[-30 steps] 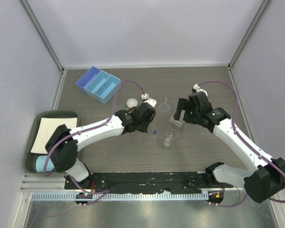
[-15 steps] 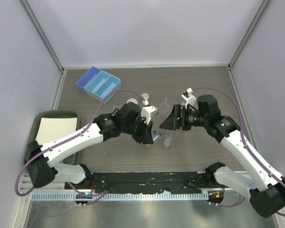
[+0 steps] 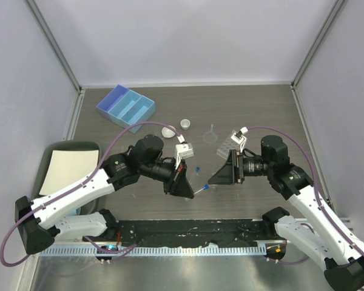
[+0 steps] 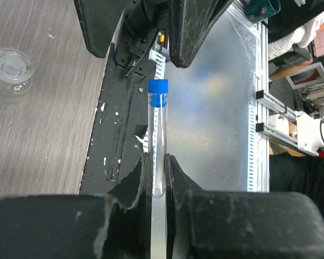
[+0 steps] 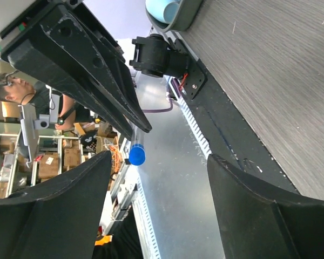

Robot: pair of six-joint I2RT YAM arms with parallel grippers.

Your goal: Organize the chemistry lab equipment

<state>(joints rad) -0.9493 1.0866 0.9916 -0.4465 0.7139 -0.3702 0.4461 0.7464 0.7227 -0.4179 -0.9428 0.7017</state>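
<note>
My left gripper [image 3: 190,191] is shut on a clear blue-capped test tube [image 3: 202,190], held level with its cap toward the right arm. In the left wrist view the tube [image 4: 157,135] stands between the pads of the left gripper [image 4: 157,162]. My right gripper [image 3: 211,179] is open and empty, facing the tube's cap [image 5: 136,155], which lies just beyond and left of its fingers [image 5: 70,205]. A second blue-capped tube [image 3: 197,169] lies on the table. Two white dishes [image 3: 168,131] [image 3: 185,124], a clear funnel [image 3: 211,134] and a clear tube rack [image 3: 225,147] sit behind. The beaker [image 4: 11,67] shows in the left wrist view.
A blue divided tray [image 3: 125,107] sits at the back left. A green tray [image 3: 67,148] with a white sheet lies at the left edge, holding a pale-blue cup [image 5: 163,8]. A black strip [image 3: 188,229] runs along the near edge.
Both arms drew back toward the near edge. The left gripper lifted the tube and swung it level. The right gripper turned to face it, now covering the beaker from above.
</note>
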